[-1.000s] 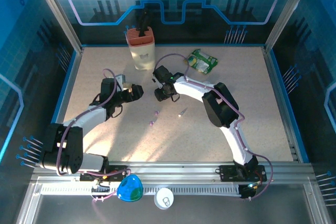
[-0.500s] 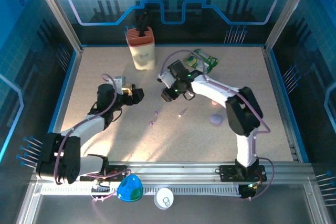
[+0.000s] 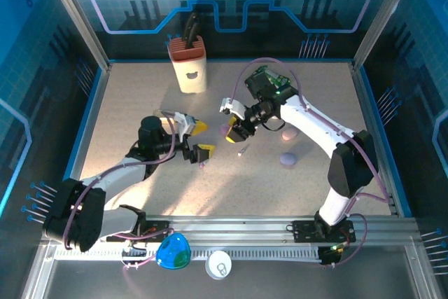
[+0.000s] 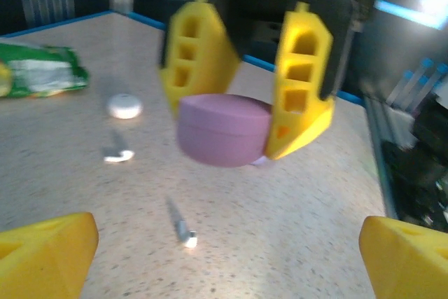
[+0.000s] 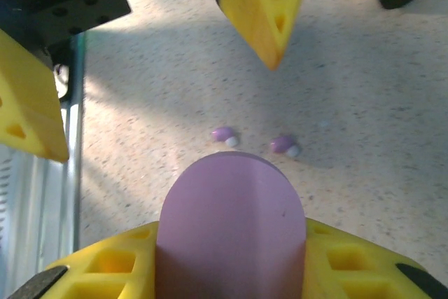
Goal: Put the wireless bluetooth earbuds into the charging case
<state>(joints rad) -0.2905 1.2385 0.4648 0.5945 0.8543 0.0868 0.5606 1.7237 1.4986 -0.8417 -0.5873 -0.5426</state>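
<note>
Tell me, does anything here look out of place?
Two tiny lilac earbuds lie loose on the table, outside any case, while the right hand holds a purple case in the air. Nothing looks spilled or broken.

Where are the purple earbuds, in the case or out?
Out. Two earbuds lie on the table; the right gripper holds the purple case.
</note>
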